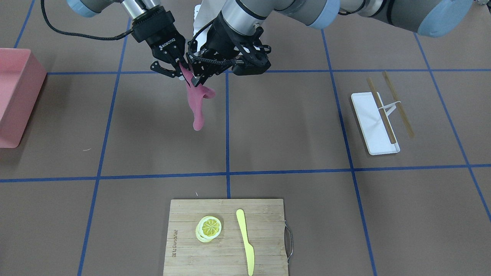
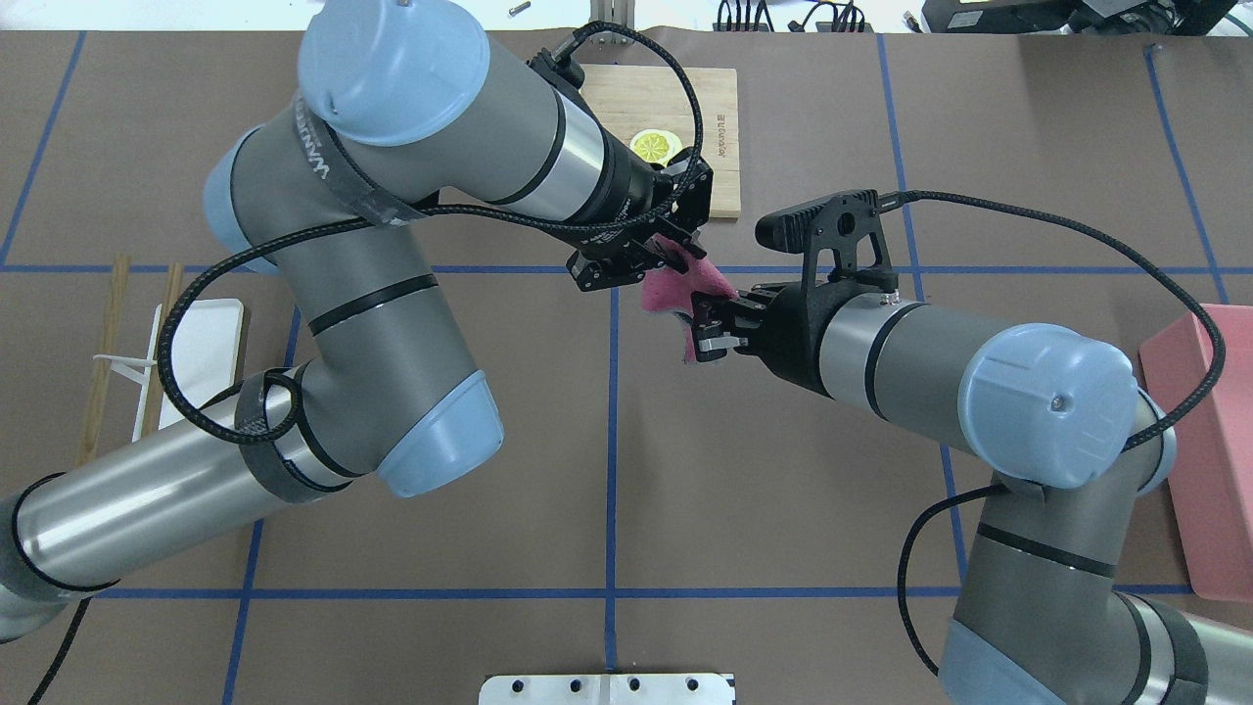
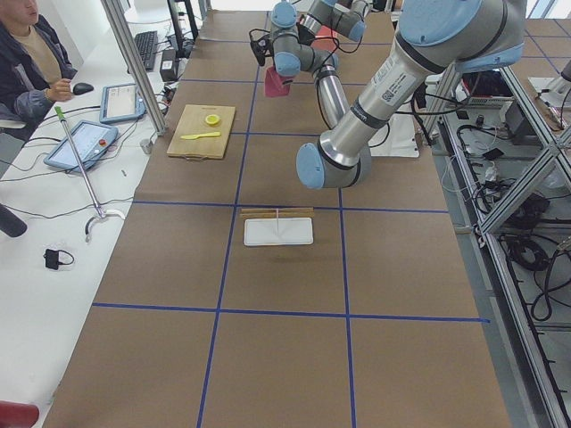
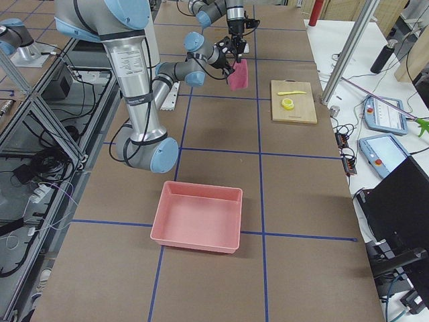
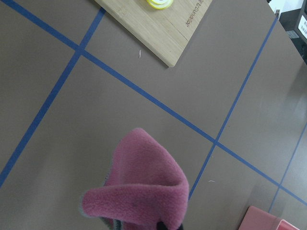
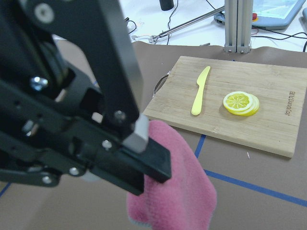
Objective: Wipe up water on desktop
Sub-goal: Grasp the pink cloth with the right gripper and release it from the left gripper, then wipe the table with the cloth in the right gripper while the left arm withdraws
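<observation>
A pink fleece cloth (image 1: 196, 107) hangs in the air over the brown desktop (image 1: 287, 122), near a blue tape crossing. My left gripper (image 1: 196, 78) is shut on the cloth's upper part. My right gripper (image 1: 178, 69) is shut on its top edge right beside it. From overhead the cloth (image 2: 671, 292) sits bunched between the left gripper (image 2: 675, 253) and the right gripper (image 2: 703, 328). The left wrist view shows the cloth (image 5: 144, 187) folded below the camera. The right wrist view shows it (image 6: 177, 196) under a left finger (image 6: 144, 143). I see no wet patch on the desktop.
A bamboo cutting board (image 1: 264, 249) with lemon slices (image 1: 209, 228) and a yellow knife (image 1: 245, 241) lies at the far table edge. A white rack (image 1: 368, 115) with two wooden bars lies on my left. A pink bin (image 1: 15, 96) stands on my right.
</observation>
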Controlling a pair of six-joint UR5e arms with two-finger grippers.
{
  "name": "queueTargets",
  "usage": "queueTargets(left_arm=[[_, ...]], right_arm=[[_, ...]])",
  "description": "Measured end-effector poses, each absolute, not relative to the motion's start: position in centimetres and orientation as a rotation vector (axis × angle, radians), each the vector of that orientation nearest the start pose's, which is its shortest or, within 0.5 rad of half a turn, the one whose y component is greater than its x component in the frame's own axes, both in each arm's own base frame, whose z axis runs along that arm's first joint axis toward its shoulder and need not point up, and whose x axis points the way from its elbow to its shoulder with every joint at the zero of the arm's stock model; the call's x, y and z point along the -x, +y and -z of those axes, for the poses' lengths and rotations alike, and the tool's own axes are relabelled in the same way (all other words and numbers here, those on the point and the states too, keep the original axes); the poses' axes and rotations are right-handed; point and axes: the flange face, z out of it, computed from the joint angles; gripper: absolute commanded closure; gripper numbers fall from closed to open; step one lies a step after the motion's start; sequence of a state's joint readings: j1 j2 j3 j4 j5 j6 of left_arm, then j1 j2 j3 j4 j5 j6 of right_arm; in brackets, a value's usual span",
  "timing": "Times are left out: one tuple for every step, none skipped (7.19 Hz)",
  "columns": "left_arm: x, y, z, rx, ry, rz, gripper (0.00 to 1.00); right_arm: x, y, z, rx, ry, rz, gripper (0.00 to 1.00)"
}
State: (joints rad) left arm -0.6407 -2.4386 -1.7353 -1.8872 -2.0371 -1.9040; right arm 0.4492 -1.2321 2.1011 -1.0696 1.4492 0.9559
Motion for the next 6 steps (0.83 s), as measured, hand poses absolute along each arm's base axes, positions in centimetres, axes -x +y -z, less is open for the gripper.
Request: queueTargets(left_arm=[[-43.8,-45.0,-3.0,0.169,1.389,0.504,0.02],[-40.7,-45.3,-4.5,0.136,1.4,0.518,0.02],[-37.4,-45.7,-6.4,0.096,1.404,0.532,0.02],[-34.8,-46.1,-8.2,0.063,1.397,0.538,0.02],[-33.0,-46.7,-9.5,0.041,1.385,0.539,0.02],[-31.8,-47.3,-10.5,0.02,1.373,0.54,0.02]], right_arm=[[38.9,-35.0,-19.3,-0.754,-1.135,0.02,1.0],[39.0,-34.5,-20.5,-0.694,-1.142,-0.033,1.0],[40.3,-33.7,-21.9,-0.607,-1.151,-0.086,1.0],[42.0,-32.6,-23.0,-0.493,-1.151,-0.115,1.0],[43.7,-31.7,-23.6,-0.358,-1.117,-0.114,1.0],[45.5,-30.5,-23.2,-0.259,-1.073,-0.105,1.0]])
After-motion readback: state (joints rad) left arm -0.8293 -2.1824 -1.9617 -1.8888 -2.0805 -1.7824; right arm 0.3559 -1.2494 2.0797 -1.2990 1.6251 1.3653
